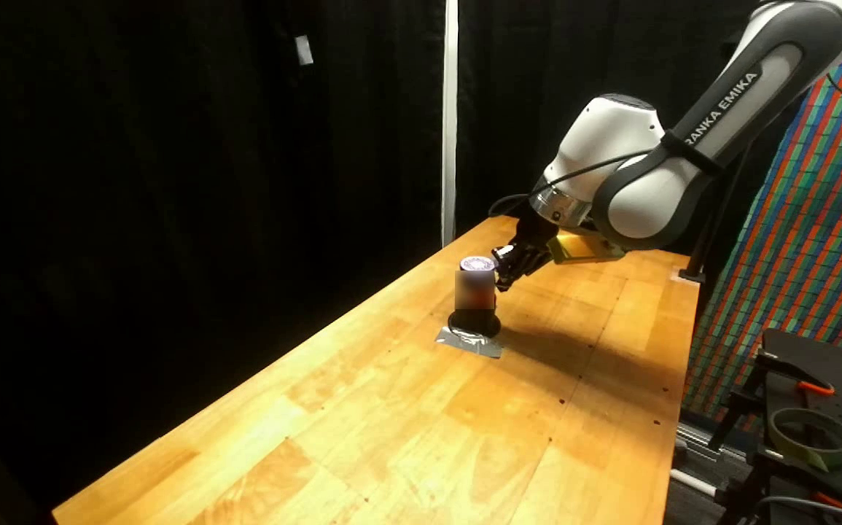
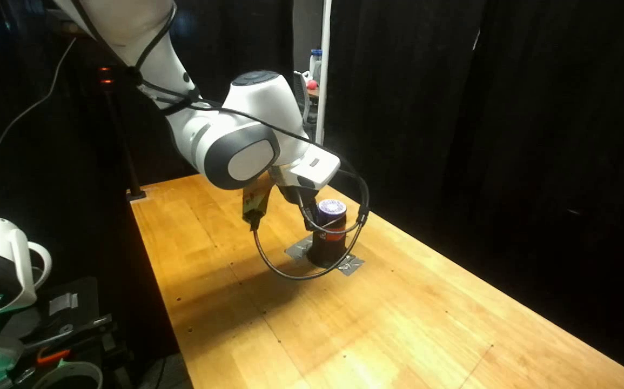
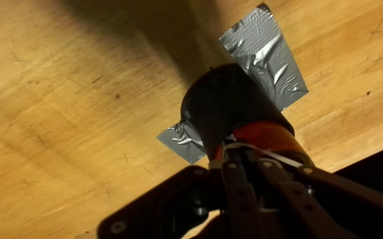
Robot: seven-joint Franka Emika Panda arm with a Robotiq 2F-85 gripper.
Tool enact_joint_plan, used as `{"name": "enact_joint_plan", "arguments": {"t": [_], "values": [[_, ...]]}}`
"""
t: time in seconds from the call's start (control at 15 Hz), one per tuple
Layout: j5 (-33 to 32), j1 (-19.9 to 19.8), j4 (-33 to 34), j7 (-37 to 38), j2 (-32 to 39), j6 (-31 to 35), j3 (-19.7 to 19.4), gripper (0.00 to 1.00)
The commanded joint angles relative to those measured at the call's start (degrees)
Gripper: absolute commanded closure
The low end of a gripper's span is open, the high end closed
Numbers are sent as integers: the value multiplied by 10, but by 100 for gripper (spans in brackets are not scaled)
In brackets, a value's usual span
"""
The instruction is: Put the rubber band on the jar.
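Observation:
The jar (image 1: 475, 297) stands upright on the wooden table, with a pale patterned lid and dark body. It also shows in an exterior view (image 2: 329, 244) with a reddish label, and in the wrist view (image 3: 269, 136). Its foot sits in a black base (image 3: 226, 96). My gripper (image 3: 241, 154) is beside the jar's upper part, fingers close together; it also shows in both exterior views (image 1: 507, 271) (image 2: 310, 216). A pale rubber band (image 3: 282, 158) loops over the fingertips, one strand running right across the jar. Whether it wraps the jar or the fingers touch it, I cannot tell.
Silver tape (image 3: 267, 53) on the wooden table (image 1: 421, 437) reaches under the base on both sides. A cable loop (image 2: 301, 277) hangs from the wrist in front of the jar. Black curtains (image 1: 209, 182) hang beyond the table. A tape roll (image 1: 811, 437) lies on a side cart.

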Motion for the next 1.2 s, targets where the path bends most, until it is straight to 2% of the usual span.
{"name": "enact_joint_plan", "arguments": {"t": [0.0, 0.07, 0.2, 0.33, 0.47, 0.67, 0.87, 1.13], "values": [[-18, 84, -52, 45, -18, 103, -79, 92], [-14, 107, -60, 44, -16, 120, -100, 93], [-7, 129, -79, 26, -22, 141, -113, 93], [-13, 127, -98, 16, -32, 156, -100, 92], [-15, 142, -109, 8, -29, 185, -108, 92], [13, 201, -122, -22, -9, 251, -159, 94], [54, 250, -133, -49, 10, 310, -202, 92], [80, 282, -137, -69, 32, 383, -212, 93]]}}
